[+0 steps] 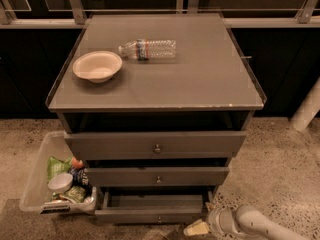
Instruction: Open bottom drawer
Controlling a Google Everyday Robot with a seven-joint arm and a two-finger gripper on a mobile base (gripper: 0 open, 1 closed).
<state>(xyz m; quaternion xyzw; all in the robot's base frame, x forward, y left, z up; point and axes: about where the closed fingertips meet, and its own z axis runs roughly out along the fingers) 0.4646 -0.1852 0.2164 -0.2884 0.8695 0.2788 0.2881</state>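
The grey cabinet (240,104) stands in the middle of the camera view with three drawers. The bottom drawer (150,215) is the lowest, with a thin front panel and a tiny knob (160,218); it stands pulled out, showing its shallow tray. The gripper (196,228) sits low at the bottom right, just right of the bottom drawer's front corner, on a light grey arm (255,223) reaching in from the right.
A white bowl (97,66) and a lying plastic bottle (147,49) are on the cabinet top. A clear bin (39,176) with snack packs stands on the floor at the left. The top drawer (156,145) and middle drawer (156,176) are slightly out.
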